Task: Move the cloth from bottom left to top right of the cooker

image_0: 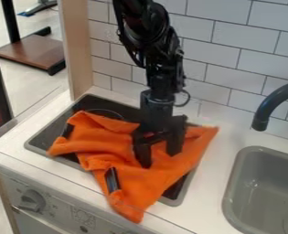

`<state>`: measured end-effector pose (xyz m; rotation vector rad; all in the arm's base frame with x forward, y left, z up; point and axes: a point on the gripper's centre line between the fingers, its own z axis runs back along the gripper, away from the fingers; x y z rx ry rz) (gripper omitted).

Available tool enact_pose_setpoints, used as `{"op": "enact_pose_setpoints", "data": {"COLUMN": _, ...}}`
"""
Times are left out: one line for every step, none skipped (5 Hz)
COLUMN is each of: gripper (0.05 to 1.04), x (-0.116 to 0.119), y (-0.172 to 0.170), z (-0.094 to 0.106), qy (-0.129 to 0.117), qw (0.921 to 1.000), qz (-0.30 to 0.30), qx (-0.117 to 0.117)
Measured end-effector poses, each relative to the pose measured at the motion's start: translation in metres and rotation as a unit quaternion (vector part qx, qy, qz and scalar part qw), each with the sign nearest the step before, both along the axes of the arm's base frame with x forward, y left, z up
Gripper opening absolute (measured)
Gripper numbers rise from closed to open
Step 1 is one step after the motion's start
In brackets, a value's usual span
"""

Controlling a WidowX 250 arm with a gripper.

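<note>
My gripper (159,156) hangs over the middle of the cooker, its two fingers spread apart and pointing down at the cloth. The orange cloth (148,179) lies rumpled across much of the cooker (41,140), from its left side to past its right edge. One end drapes down over the counter's front edge. Dark patches of the cooker show at the back left, at the lower right and through gaps in the folds. Whether the fingertips touch the fabric, I cannot tell.
To the right is a grey sink (263,183) with a dark curved tap (269,107) above it. A tiled wall (232,50) stands behind the counter, a wooden side panel (77,45) at the back left. Knobs (31,201) line the front.
</note>
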<state>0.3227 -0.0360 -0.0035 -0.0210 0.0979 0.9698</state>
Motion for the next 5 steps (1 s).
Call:
{"op": "enact_pose_setpoints", "data": {"gripper": 0.999, "x": 0.001, "y": 0.010, "z": 0.028, "qy": -0.017, "qw": 0.9998, "qz": 0.004, "qx": 0.009}}
{"op": "enact_pose_setpoints", "data": {"gripper": 0.999, "x": 0.001, "y": 0.011, "z": 0.047, "qy": -0.030, "qw": 0.9995, "qz": 0.004, "qx": -0.006}}
{"op": "enact_pose_setpoints", "data": {"gripper": 0.999, "x": 0.002, "y": 0.018, "z": 0.080, "qy": -0.068, "qw": 0.9975, "qz": 0.001, "qx": -0.019}}
{"op": "enact_pose_setpoints", "data": {"gripper": 0.999, "x": -0.005, "y": 0.027, "z": 0.105, "qy": -0.091, "qw": 0.9954, "qz": -0.005, "qx": -0.030}}
{"op": "enact_pose_setpoints", "data": {"gripper": 0.999, "x": -0.008, "y": 0.033, "z": 0.110, "qy": -0.094, "qw": 0.9946, "qz": -0.030, "qx": -0.032}}
